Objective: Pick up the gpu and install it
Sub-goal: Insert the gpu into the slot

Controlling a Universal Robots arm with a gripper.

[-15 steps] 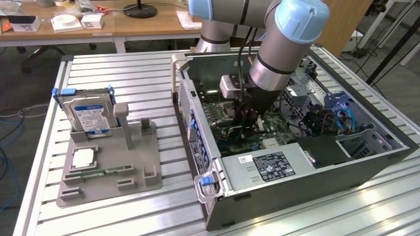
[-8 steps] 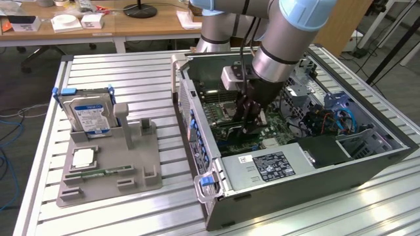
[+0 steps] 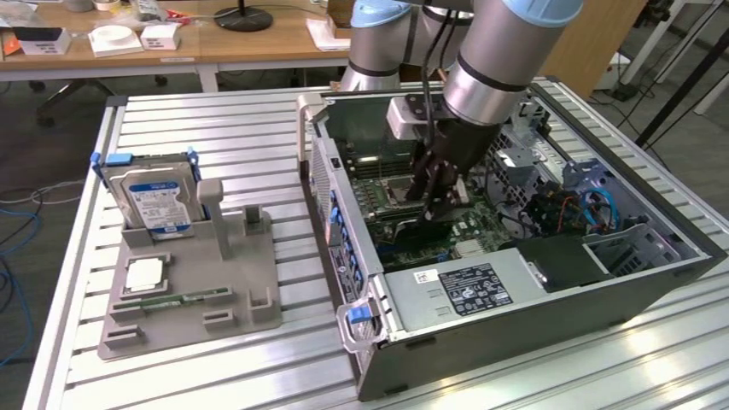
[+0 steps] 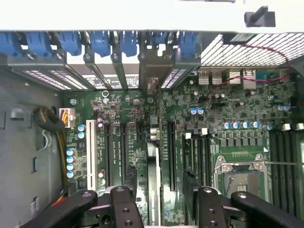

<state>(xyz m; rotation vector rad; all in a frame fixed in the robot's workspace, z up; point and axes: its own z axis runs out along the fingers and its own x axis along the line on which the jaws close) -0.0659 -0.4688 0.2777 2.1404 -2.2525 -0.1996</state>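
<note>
The gpu (image 4: 152,164) stands on edge on the motherboard (image 4: 237,109) inside the open computer case (image 3: 535,282). I see it edge-on, running from its metal bracket (image 4: 151,76) at the rear slot row back towards the gripper. My gripper (image 4: 164,202) hangs low over the board with one finger on each side of the card. The fingers (image 4: 124,209) stand apart from the card, so the gripper is open. In the exterior view the gripper (image 3: 438,198) reaches down into the middle of the case.
A grey fixture (image 3: 194,299) at the exterior view's left holds a hard drive (image 3: 154,201), a processor chip (image 3: 143,273) and a green memory stick (image 3: 171,301). Blue slot latches (image 4: 99,42) line the case's rear wall. Cables (image 3: 581,209) and a power supply (image 3: 467,290) crowd the case.
</note>
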